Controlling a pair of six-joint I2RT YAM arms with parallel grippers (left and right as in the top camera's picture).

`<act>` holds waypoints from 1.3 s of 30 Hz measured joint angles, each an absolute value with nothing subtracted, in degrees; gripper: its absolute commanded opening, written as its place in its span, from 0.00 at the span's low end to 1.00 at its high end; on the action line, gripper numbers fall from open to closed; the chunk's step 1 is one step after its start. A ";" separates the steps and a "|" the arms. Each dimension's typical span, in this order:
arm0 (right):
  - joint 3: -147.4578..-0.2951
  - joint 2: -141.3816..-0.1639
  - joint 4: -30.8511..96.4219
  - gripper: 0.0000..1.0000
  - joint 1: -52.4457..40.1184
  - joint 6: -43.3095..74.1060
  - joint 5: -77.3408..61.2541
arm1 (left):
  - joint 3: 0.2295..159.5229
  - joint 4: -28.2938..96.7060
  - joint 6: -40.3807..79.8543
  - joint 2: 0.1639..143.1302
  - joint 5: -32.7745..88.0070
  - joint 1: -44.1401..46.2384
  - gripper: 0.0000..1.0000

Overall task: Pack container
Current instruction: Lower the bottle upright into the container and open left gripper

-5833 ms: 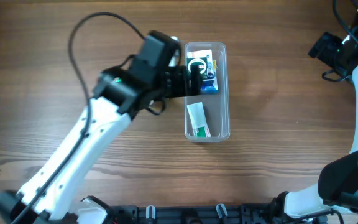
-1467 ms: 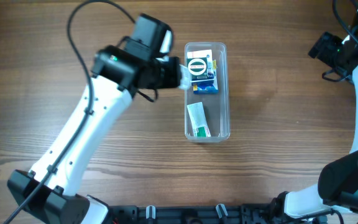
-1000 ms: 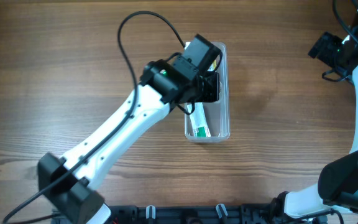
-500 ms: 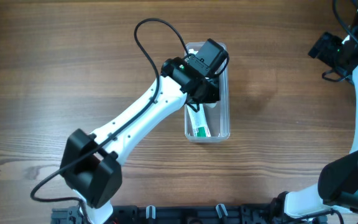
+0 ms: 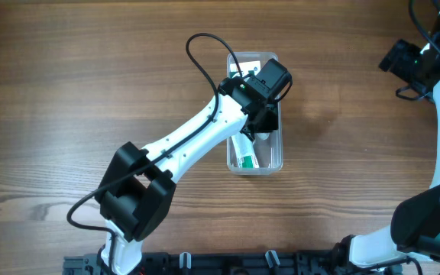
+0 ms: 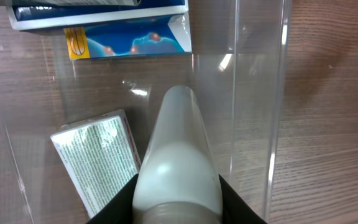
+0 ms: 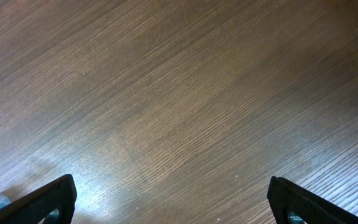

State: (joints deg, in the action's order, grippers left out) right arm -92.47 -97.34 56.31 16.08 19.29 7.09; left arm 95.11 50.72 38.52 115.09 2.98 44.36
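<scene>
Brown wooden table (image 5: 67, 92), clear container (image 5: 255, 169) at its centre, left gripper (image 6: 178, 205) over it clamping a white tube (image 6: 178, 149), blue box (image 6: 129, 38) inside, right gripper (image 7: 173, 196) fingers spread wide, well apart.

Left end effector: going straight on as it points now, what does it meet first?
Likely the container floor, struck by the white tube that the left end effector grips, just beside the printed box; depth is unclear.
</scene>
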 measured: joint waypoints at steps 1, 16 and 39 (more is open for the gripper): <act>-92.47 -97.34 56.31 1.00 16.08 19.29 7.11 | 95.11 50.70 38.52 115.22 2.83 44.36 0.33; -92.47 -97.34 56.31 1.00 16.08 19.29 7.11 | 95.11 49.80 38.52 117.34 2.39 44.36 0.38; -92.47 -97.34 56.31 1.00 16.08 19.29 7.11 | 95.13 48.73 38.94 117.34 2.42 44.36 0.49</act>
